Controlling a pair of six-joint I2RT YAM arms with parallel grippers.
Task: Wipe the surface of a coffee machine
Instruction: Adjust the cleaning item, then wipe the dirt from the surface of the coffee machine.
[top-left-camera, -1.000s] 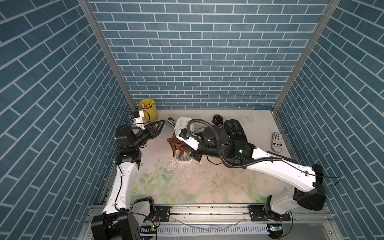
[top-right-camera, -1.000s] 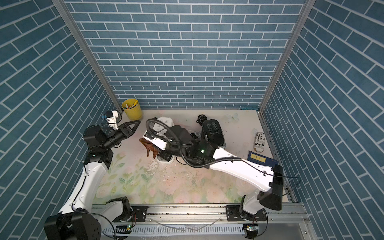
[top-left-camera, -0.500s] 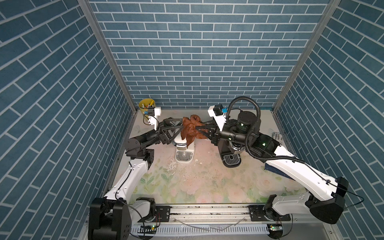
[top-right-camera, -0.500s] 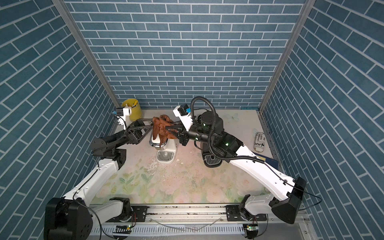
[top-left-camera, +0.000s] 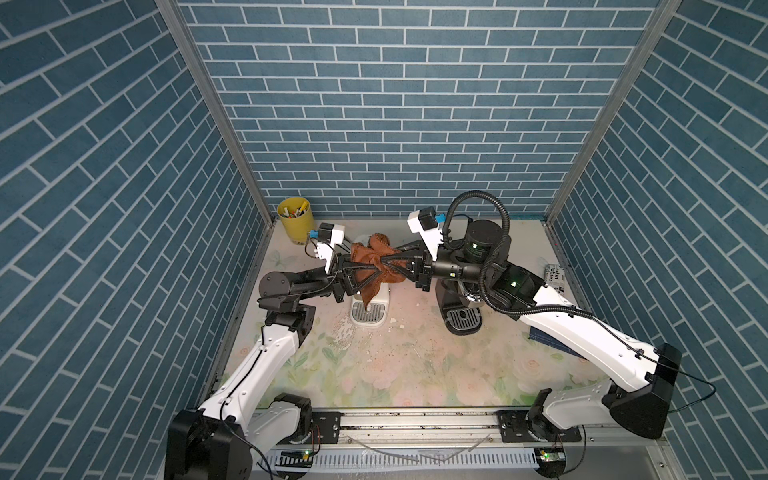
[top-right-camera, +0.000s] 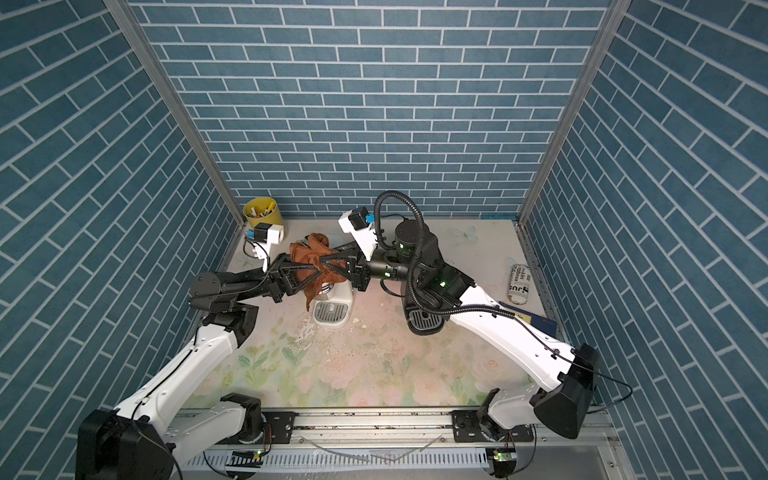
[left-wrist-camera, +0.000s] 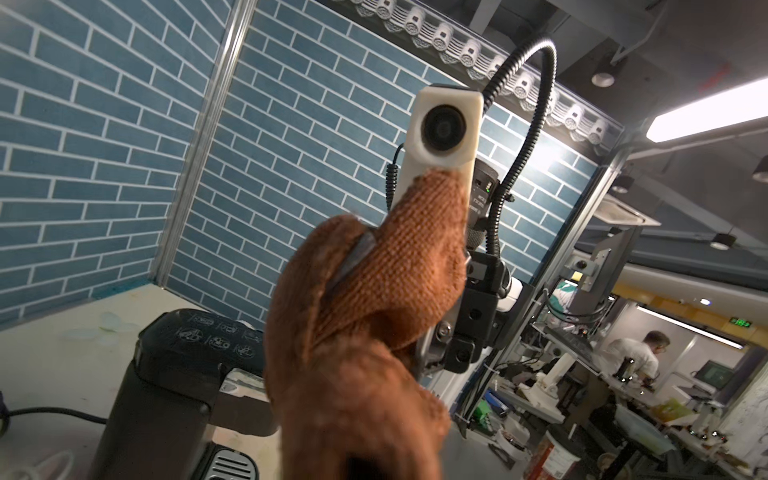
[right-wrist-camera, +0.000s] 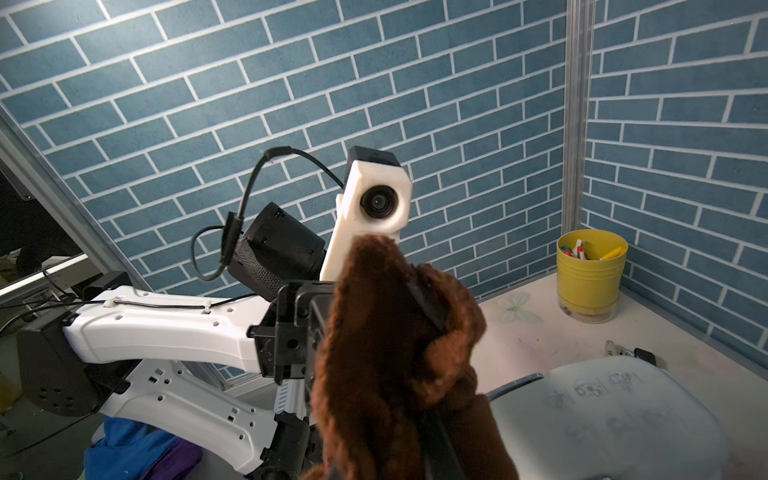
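Note:
A brown cloth (top-left-camera: 365, 254) hangs in the air above a white coffee machine (top-left-camera: 383, 294), its tail drooping toward the drip tray. My left gripper (top-left-camera: 375, 269) and right gripper (top-left-camera: 382, 261) meet tip to tip, both shut on the cloth from opposite sides. Both top views show this, with the cloth (top-right-camera: 309, 254) bunched over the fingers. In the wrist views the cloth (left-wrist-camera: 365, 332) (right-wrist-camera: 382, 353) covers the jaws. A black coffee machine (top-left-camera: 463, 322) stands to the right, under my right arm. The white machine's top (right-wrist-camera: 602, 415) lies just below the cloth.
A yellow cup of pens (top-left-camera: 295, 220) stands in the back left corner. A printed packet (top-left-camera: 555, 278) and a blue book (top-left-camera: 548, 337) lie by the right wall. Crumbs and smears (top-left-camera: 374, 357) dot the floral mat in front of the machines.
The right gripper has lifted the cloth from low beside the white machine to above it. The left arm has swung in from the left wall, and its open gripper has shut on the cloth.

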